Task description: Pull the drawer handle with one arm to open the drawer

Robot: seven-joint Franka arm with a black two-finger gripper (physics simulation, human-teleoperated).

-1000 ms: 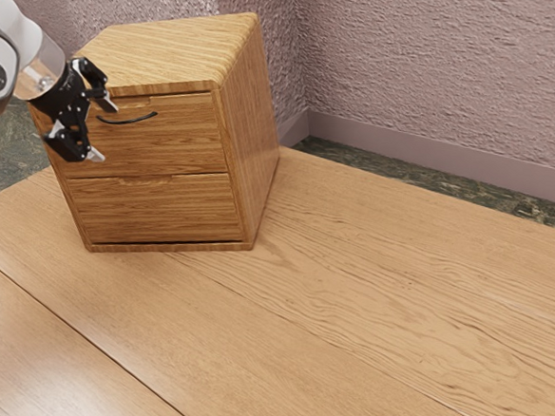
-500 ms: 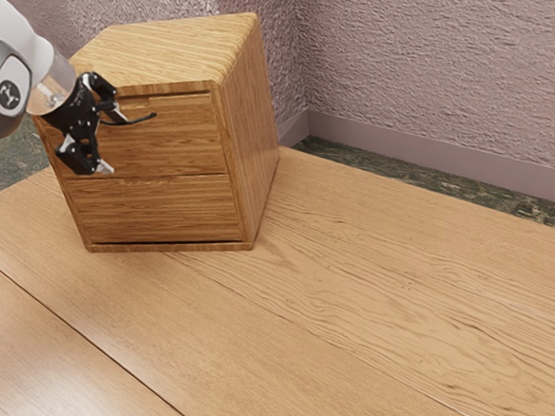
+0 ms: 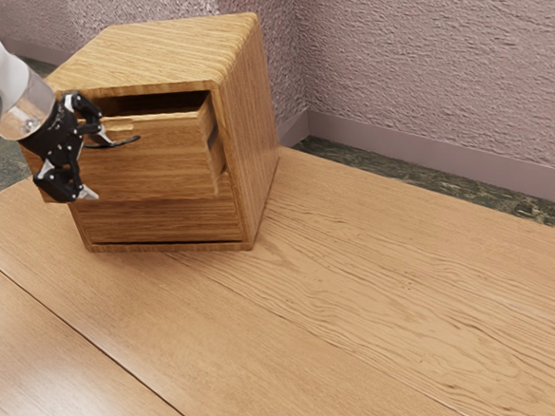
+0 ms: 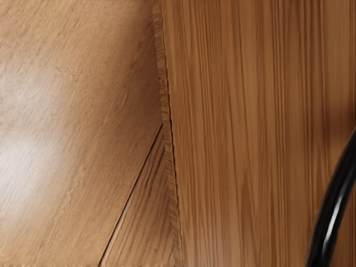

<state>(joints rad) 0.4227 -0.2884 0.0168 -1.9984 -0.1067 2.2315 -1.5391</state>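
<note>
1. Position. The cabinet point(image 3: 174, 48) stands at the table's point(image 3: 366, 309) far edge, toward the exterior view's left, close to the wall point(image 3: 440, 58). Its upper drawer point(image 3: 162, 157) projects partway out, with a dark gap above its front. The lower drawer point(image 3: 163, 214) is flush.

2. Grip. I have the gripper point(image 3: 95, 167) at the drawer front with its fingers spread wide. The upper finger point(image 3: 100, 135) appears hooked at the handle's point(image 3: 122, 142) near end, so I judge the pull to be a hook, not a clamp. The wrist view shows the handle point(image 4: 334, 217) beside the hand.

3. Clearance. The table in front of the drawer is bare, so there is room for further travel. A hooked finger may slip off the handle's end.
</note>
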